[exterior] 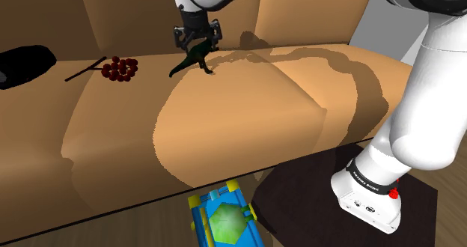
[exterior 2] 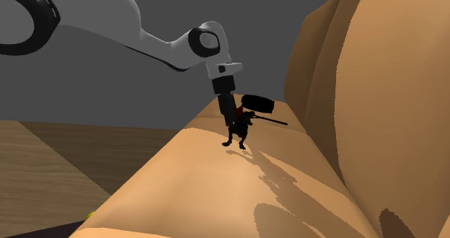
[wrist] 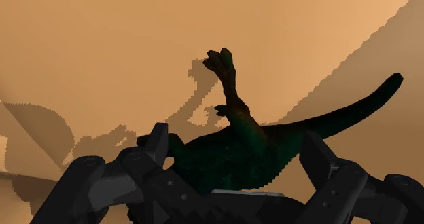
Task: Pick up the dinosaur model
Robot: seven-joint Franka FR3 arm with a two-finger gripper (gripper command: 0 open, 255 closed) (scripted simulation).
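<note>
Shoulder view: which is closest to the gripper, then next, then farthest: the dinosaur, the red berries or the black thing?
1. Dinosaur: clasped in the gripper, at the back of the sofa seat.
2. Berries: on the seat, to the view's left of the dinosaur.
3. Black thing: at the view's far left edge, beyond the berries.
</note>
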